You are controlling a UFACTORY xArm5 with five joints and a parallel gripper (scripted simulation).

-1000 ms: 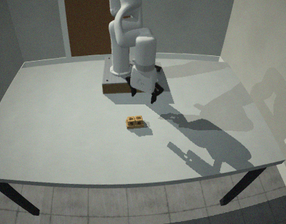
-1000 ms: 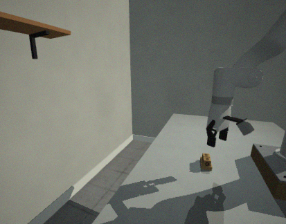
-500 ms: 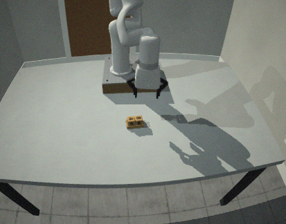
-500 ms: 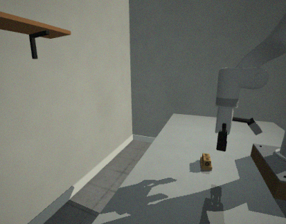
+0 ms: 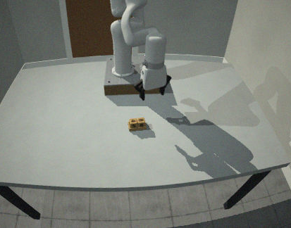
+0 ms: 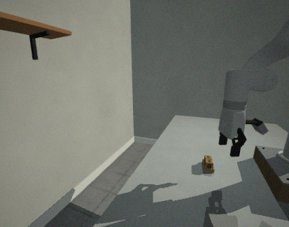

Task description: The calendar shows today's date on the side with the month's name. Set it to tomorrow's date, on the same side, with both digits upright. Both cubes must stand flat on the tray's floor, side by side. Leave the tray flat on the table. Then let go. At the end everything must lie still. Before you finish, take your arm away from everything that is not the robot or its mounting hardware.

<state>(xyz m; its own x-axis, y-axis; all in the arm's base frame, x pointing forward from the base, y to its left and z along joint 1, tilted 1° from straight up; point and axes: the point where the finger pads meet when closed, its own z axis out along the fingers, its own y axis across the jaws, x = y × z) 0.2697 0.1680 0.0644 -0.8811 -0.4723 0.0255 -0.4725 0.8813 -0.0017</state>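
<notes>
The small orange calendar sits flat on the grey table, near its middle. Two orange cubes stand side by side in its tray, with dark digits on top that are too small to read. It also shows in the exterior view, seen end on. My gripper is open and empty. It hangs above the table, behind the calendar and near the arm's base, well apart from the cubes. It also shows in the exterior view, higher than the calendar and to its right.
The arm's brown base block stands at the back middle of the table. A wall runs along the right side. A wooden shelf hangs high on the left wall in the exterior view.
</notes>
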